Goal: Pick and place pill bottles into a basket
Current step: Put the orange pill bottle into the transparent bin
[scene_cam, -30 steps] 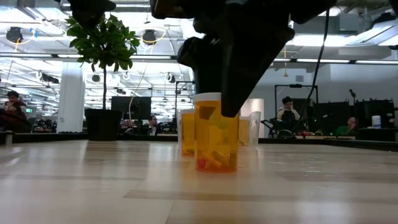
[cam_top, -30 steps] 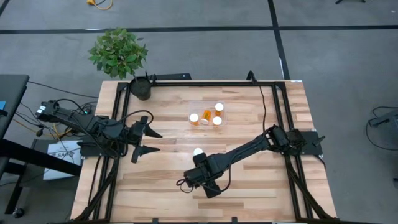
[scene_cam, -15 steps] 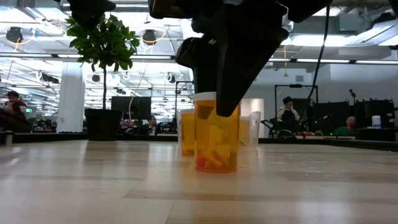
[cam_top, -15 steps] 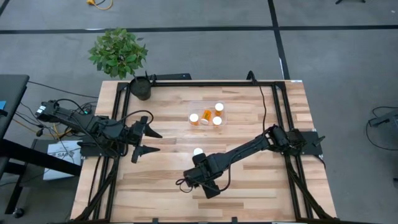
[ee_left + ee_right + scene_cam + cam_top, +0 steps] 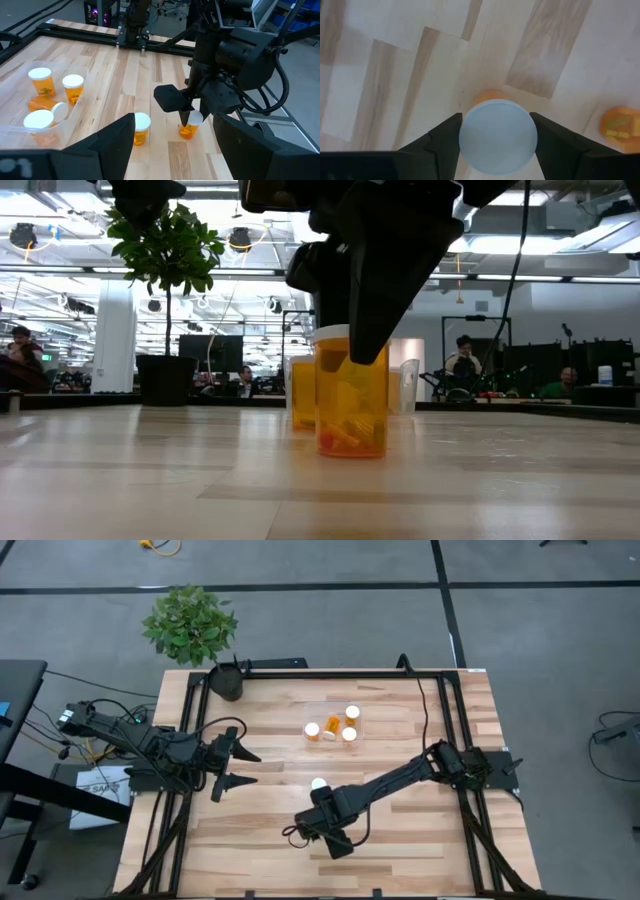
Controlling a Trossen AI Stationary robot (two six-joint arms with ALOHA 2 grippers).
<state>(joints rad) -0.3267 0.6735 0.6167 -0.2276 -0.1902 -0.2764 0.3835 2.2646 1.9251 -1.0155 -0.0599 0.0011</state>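
Since half a second ago, the pill bottle (image 5: 350, 392) has stayed on the table (image 5: 400, 840), near its front edge, clamped in the right gripper (image 5: 191, 116). Next comes the basket (image 5: 334, 726). The left gripper (image 5: 237, 768) waits apart.

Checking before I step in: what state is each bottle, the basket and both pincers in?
Right pincer: shut on the held pill bottle's cap.
Held pill bottle: capped, upright, at table level.
Free pill bottle: capped, upright on the table.
Basket: holds four bottles.
Three basket bottles: upright.
Fourth basket bottle: on its side.
Left pincer: open, at the table's left.
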